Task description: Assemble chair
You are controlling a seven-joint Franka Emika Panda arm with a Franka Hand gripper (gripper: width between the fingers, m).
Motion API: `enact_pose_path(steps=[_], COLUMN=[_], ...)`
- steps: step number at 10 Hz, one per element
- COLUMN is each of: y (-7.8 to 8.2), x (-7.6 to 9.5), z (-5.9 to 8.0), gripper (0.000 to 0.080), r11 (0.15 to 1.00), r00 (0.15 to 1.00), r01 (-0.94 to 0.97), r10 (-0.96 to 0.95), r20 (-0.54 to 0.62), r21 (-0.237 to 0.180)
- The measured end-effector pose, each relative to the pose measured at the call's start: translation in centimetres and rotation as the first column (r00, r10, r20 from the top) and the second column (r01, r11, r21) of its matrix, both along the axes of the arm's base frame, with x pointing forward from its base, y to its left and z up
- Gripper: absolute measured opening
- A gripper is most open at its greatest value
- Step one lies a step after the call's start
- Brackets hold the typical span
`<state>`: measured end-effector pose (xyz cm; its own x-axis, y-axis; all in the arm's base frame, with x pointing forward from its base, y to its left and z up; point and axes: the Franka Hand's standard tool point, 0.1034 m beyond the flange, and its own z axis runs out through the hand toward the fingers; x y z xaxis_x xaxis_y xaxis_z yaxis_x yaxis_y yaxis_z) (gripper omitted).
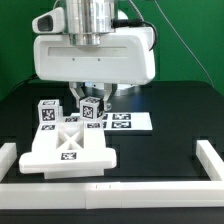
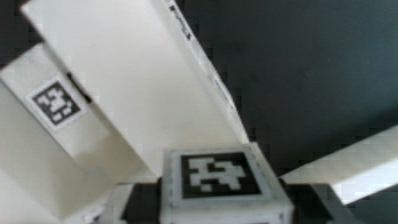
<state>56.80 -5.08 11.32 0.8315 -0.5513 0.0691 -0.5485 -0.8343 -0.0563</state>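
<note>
Gripper [image 1: 91, 97] down over middle of black table [image 1: 170, 150], fingers [image 1: 78, 93] dark, closed narrow on a small white tagged cube [image 1: 92, 110]; contact looks like a grip, cube pinched between both pads. In wrist view same cube [image 2: 221, 178] sits centred with its tag face up, fingers plainly visible on both sides of it at the bottom edge.

Just beside cube, toward exterior view's left, a second tagged block [image 1: 47, 112] standing upright. In front of both, nearer table's front edge, large white chair piece [image 1: 68, 150]: flat slab with raised cross-shaped top and several tags on it, touching or nearly touching the blocks, cannot tell which. In wrist view long white bars [image 2: 143, 90] run diagonally, one with a side tag [image 2: 59, 102]; which chair part these belong to unclear.

Marker board [image 1: 125, 122] flat behind cube, toward table's rear, partly covered by the cube. White border rails at front edge [image 1: 110, 187] and at exterior view's right edge [image 1: 212, 160].

No containers in view. Arm's upper part cut off at frame top; tags blurred, unreadable.
</note>
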Motion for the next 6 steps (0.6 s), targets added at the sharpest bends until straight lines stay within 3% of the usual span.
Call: enact_pose_path(steps=[3, 6], y=[0.35, 0.34], x=[0.14, 0.33], z=[-0.01, 0.01], gripper=[0.0284, 0.0284], r11=[0.954, 0.836], r00=[0.955, 0.840], r01=[0.297, 0.539], r10=[-0.298, -0.542], r20=[0.008, -0.001], r21=[0.042, 0.099])
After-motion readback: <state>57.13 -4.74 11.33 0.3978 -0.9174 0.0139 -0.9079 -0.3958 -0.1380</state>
